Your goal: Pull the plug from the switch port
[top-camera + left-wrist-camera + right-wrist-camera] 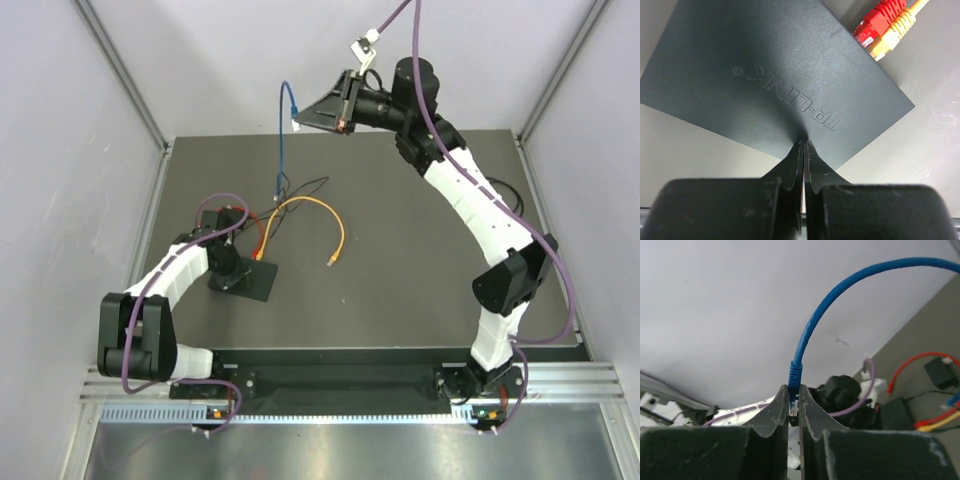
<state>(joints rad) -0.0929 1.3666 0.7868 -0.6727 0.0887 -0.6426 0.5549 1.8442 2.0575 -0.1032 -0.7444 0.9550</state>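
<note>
- The clear plastic plug with a blue rubber boot (794, 375) is pinched between the fingers of the right claw (794, 390), which is closed narrowly on it. The plug is held up in the air, well apart from any port.
- The blue round cable (840, 285) rises from the right claw's tips, arches over, and hangs down toward the surface (400, 290) far below that claw.
- The flat matte-black rectangular switch (765, 75) lies directly under the left claw (804, 144). That claw's jaws are fully closed with nothing between them, and the tips are pressed onto the switch's plain top at the edge nearest the claw's body.
- Beyond the left claw, at the far edge of the switch, a red moulded plug (875, 20) and a yellow moulded plug (892, 35) are seen side by side. Whether they are seated in ports cannot be told.
- The pull is judged done, since the blue-booted plug is free of the switch.
- A slip is judged the main risk. Only the plug's end is gripped, and it could be twisted out of the right claw by the weight and spring of the hanging cable.
- If the right claw were carried farther off, the cable would just go along with it, since its other end hangs free, and the switch would not be tugged.
- If the left claw were lifted, the light switch would still not be tugged by the cable.
</note>
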